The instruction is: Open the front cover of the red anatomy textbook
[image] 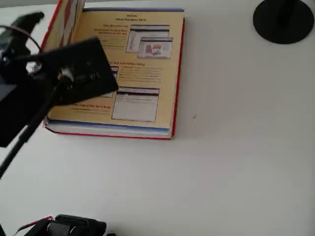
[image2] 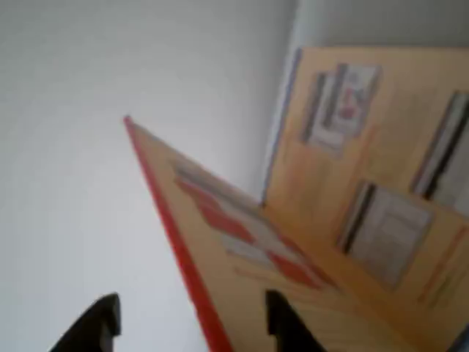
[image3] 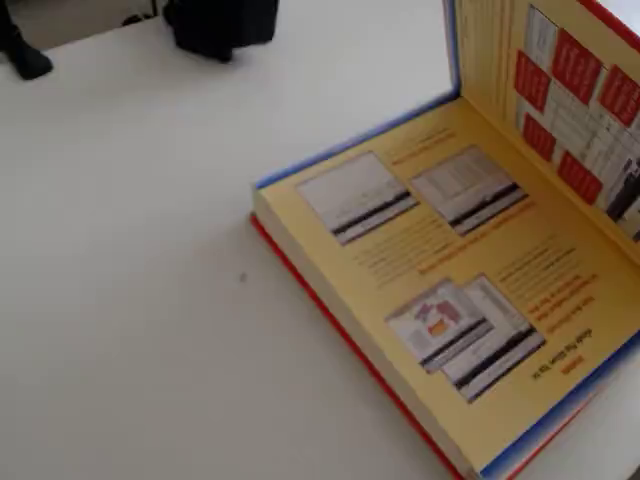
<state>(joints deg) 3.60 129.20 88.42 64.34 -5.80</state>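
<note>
The red anatomy textbook [image: 142, 64] lies on the white table, its tan first page with screenshots showing. The same book [image3: 440, 270] fills the right half of the fixed view. Its front cover [image: 63, 22] stands raised, steeply tilted along the book's left side in the overhead view. The cover's tan inner side with red boxes [image3: 570, 90] faces the pages. In the wrist view my gripper [image2: 190, 323] is open, its black fingertips [image2: 95, 326] on either side of the cover's red edge [image2: 176, 242]. My black arm [image: 74, 69] hangs over the book's left part.
A black round base [image: 283, 19] stands at the table's top right in the overhead view. A dark object [image3: 222, 22] sits at the far edge in the fixed view. White table surface [image: 231, 147] stretches to the right of and in front of the book.
</note>
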